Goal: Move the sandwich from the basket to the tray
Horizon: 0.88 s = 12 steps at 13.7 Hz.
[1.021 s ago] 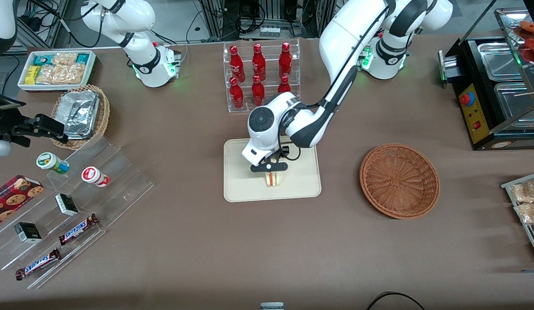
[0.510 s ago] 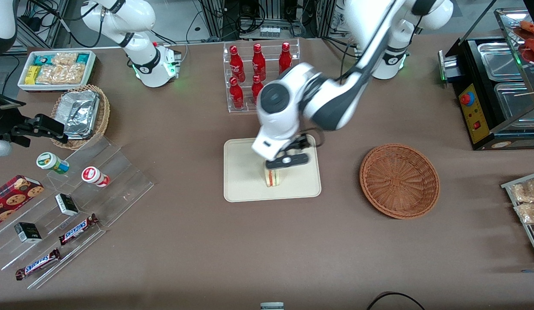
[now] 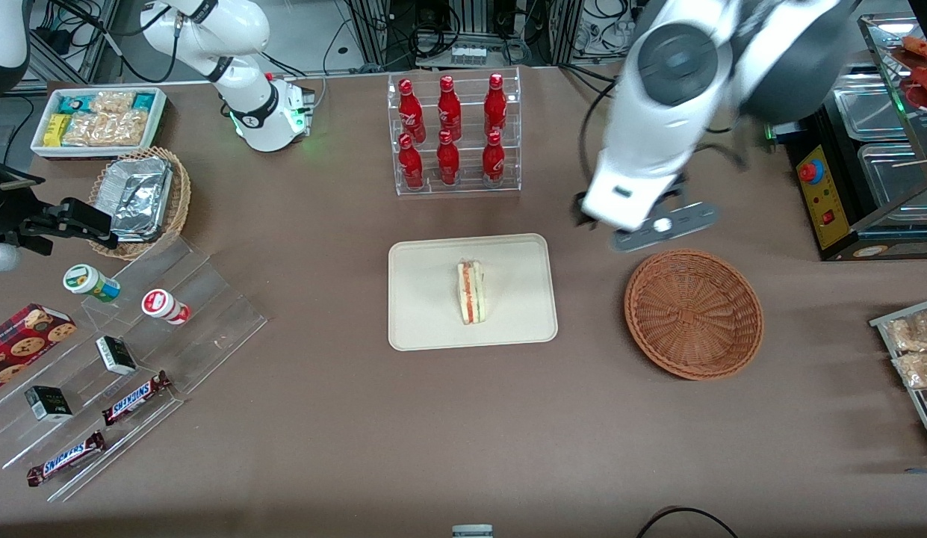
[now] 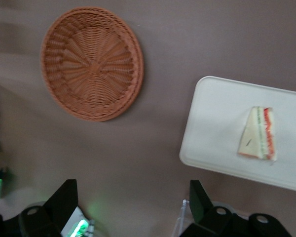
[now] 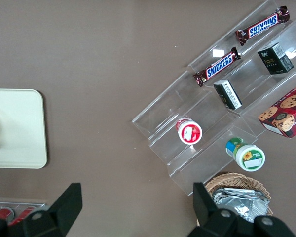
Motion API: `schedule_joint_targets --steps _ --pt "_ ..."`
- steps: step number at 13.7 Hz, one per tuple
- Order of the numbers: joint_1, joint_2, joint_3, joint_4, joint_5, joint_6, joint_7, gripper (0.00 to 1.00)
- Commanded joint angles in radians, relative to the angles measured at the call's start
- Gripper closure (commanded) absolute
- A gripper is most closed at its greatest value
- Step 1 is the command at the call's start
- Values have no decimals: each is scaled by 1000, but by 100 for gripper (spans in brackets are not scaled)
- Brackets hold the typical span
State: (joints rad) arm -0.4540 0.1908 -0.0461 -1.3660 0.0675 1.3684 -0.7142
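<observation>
Red bottles point(image 3: 451, 127) – Snickers bars point(image 3: 134, 397)

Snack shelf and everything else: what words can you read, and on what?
"SNICKERS": on two candy bars on the clear shelf.
Black boxes, cookie box, cups, red bottles: print too small to read.
Sandwich, tray, basket: no words.
Gripper, raised above the table just past the basket's rim: no words.

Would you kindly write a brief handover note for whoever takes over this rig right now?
Gripper: open, holding nothing, raised above the table beside the basket, toward the bottle rack.
Sandwich: lying on the tray, near its middle, filling edge showing.
Basket: holds nothing.
Done: sandwich is out of the basket and on the tray, released.
Left: nothing for the sandwich; just park the arm.
</observation>
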Motion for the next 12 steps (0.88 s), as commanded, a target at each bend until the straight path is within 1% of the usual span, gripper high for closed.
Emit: schedule_joint_targets --steps 1,4,5,6,8,12 --pt "101 -109 -11 -54 6 -61 170 0" --pt "228 -162 -11 -57 3 -120 399 0" --pt "291 -178 -17 -61 -8 -132 477 0" --pt "331 -198 -17 -62 -12 -141 569 0" --pt "353 -218 14 -76 -12 -153 676 0" --pt "383 -240 34 -122 -5 -146 759 0"
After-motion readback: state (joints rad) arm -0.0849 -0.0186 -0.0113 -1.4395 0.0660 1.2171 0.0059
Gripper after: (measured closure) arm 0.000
